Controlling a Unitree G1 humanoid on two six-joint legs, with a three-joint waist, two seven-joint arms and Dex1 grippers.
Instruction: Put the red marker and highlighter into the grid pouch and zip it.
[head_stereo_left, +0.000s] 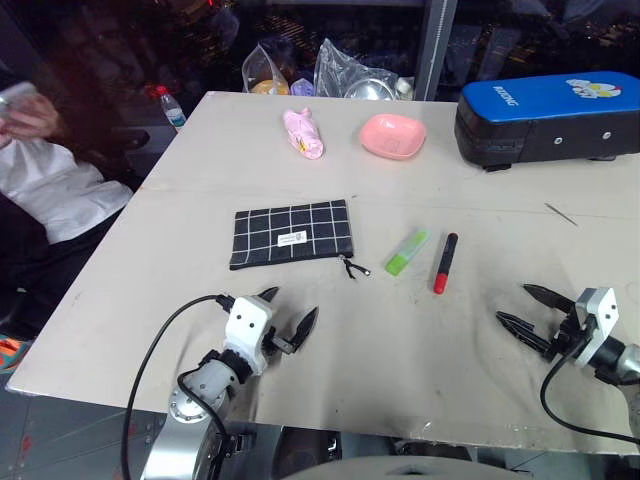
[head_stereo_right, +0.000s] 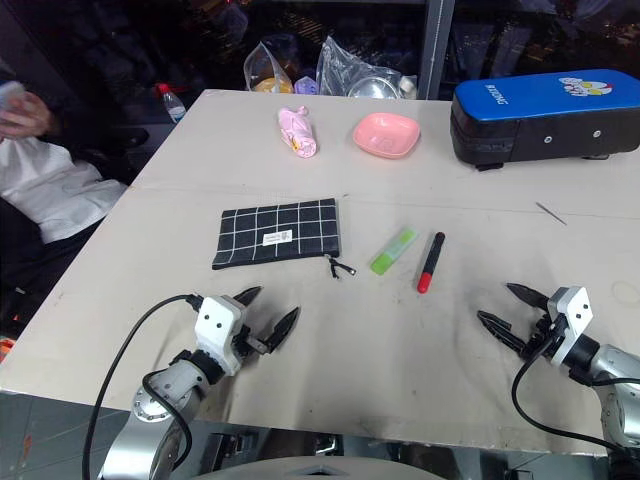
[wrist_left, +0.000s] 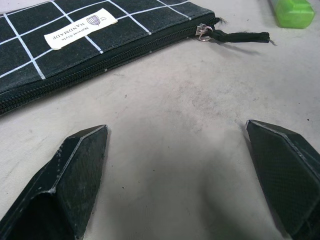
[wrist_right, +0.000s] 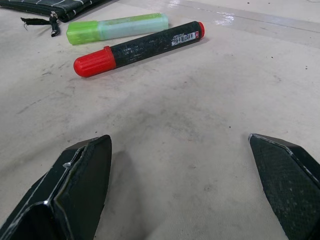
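Two grippers are seen low over the beige table (head_stereo_left: 300, 400), both with jaws spread wide and nothing held. Left gripper (head_stereo_left: 293, 322) is parked just short of the grid pouch (head_stereo_left: 290, 233), aimed toward its zipper edge; right gripper (head_stereo_left: 527, 308) is set well to the right, aimed toward the pens. Grid pouch is laid flat mid-table, white label (wrist_left: 80, 31) facing up, zipper run closed along the near edge in the left wrist view, with the zipper pull (head_stereo_left: 352, 267) trailing off its near right corner onto the table. Highlighter (head_stereo_left: 408, 251) is laid just right of the pull, light-green, angled, not touching the pouch. Red marker (head_stereo_left: 445, 262) is laid just beside the highlighter on its right, roughly parallel, red cap end nearer the robot; a narrow gap between the two is shown in the right wrist view. Further back are placed a pink bowl (head_stereo_left: 393, 136), a crumpled pink item (head_stereo_left: 304, 133) and a blue hard case (head_stereo_left: 548, 115) at far right. Plastic bags (head_stereo_left: 340, 75) and a water bottle (head_stereo_left: 170, 105) are seen beyond the far edge. A person's sleeve (head_stereo_left: 50, 190) is seen at far left.
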